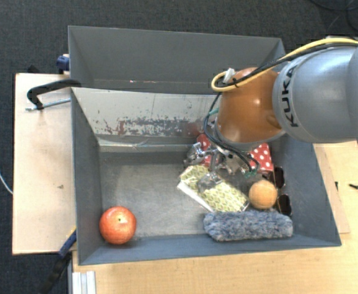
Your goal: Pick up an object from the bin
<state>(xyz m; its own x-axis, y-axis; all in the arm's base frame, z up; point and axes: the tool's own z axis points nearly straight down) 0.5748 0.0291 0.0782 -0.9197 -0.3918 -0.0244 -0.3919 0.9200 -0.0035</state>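
In your bin (85,176), the apple (117,225) sits at 7 o'clock, near the front wall. The fuzzy roll (248,225) lies along that wall at 5 o'clock. Just behind it rests the round fruit (263,195), at 4 o'clock, with the flat packet (214,192) beside it at its 9 o'clock. The arm's wrist (246,112) hangs over 2 o'clock, above the packet's far end.

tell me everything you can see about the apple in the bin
The apple is round and red-orange, with a paler yellowish patch around the dimple on its top. Its skin looks smooth and slightly shiny, and it looks whole. It sits with the dimple up on the floor of the bin, in the near left corner close to the front wall. Nothing else touches it; a grey fuzzy cloth lies well apart to its right along the same wall.
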